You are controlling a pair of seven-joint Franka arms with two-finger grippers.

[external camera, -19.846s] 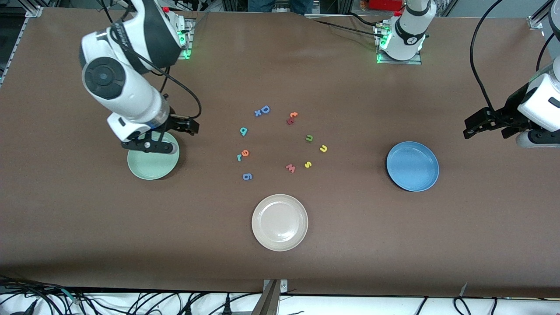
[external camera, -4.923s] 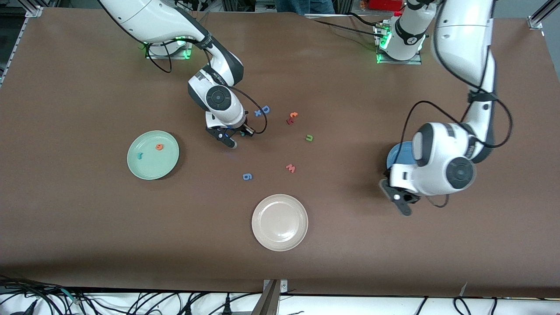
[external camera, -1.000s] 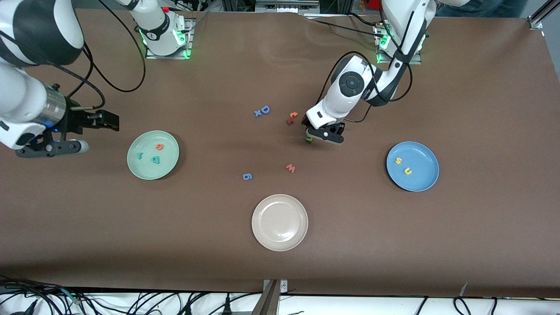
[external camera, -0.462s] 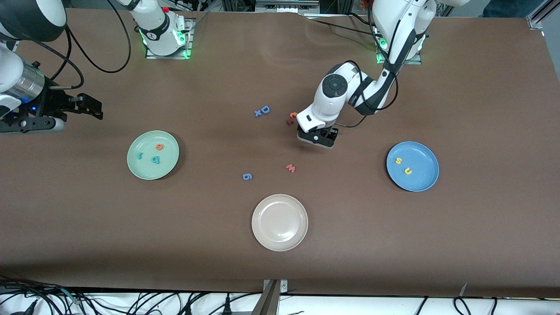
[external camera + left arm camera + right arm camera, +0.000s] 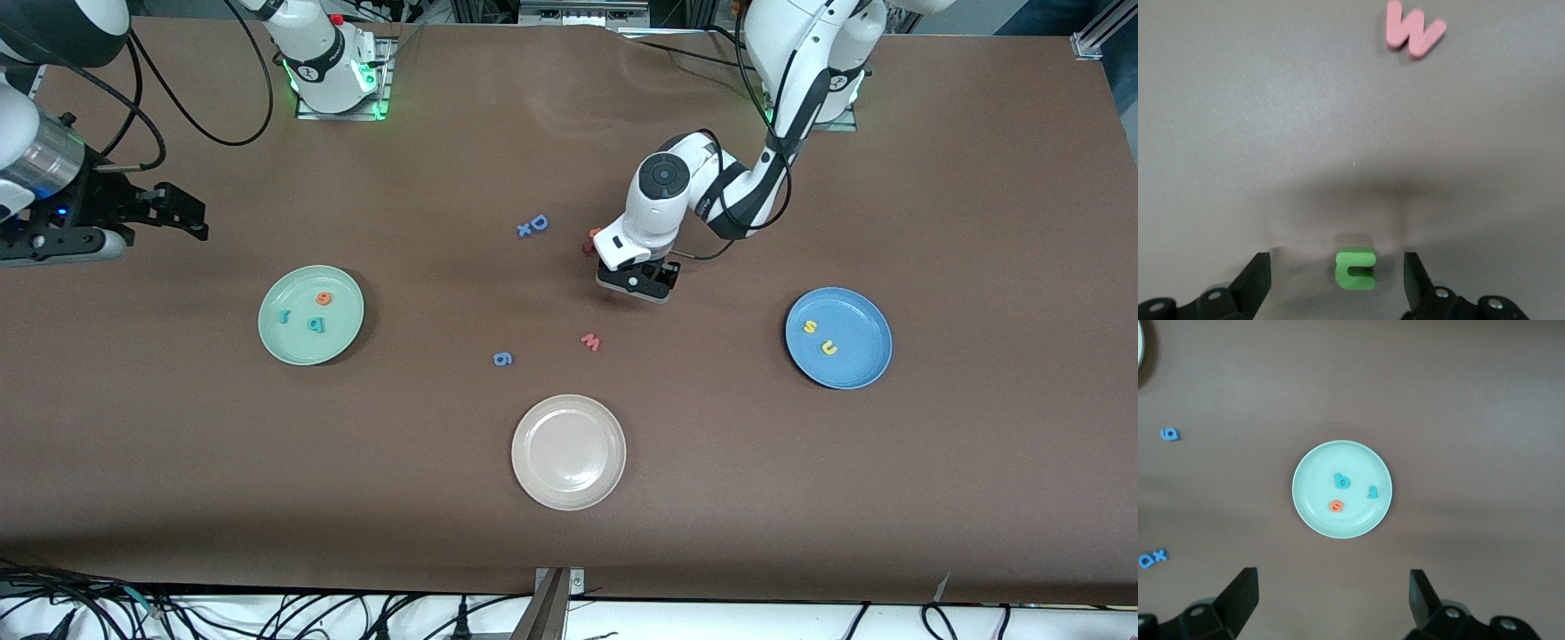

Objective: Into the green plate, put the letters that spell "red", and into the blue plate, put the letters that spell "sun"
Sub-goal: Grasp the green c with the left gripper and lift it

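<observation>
Left claw (image 5: 1338,277) low over the counter (image 5: 800,462), fingers wide either side of the green letter (image 5: 1355,269), ready to pinch for the blue plate (image 5: 867,307). Right claw (image 5: 1331,597) wide, waiting above the green plate (image 5: 1313,513).

On the green plate (image 5: 345,336) the foam letters "e" (image 5: 324,299), "r" (image 5: 284,316) and "d" (image 5: 316,324) are read, and on the blue plate (image 5: 867,369) the yellow "s" (image 5: 809,326) and a yellow "u"/"n" shape (image 5: 829,348). On the bare table (image 5: 889,498) a blue "D" (image 5: 539,222) with a small "x" (image 5: 524,230) beside it, a blue "6" (image 5: 502,358) and a pink "w" (image 5: 590,341) are read. A green "u"/"n" shape (image 5: 1355,269) is seen lying on the table in the left wrist view; no printed labels or brands can be read.
</observation>
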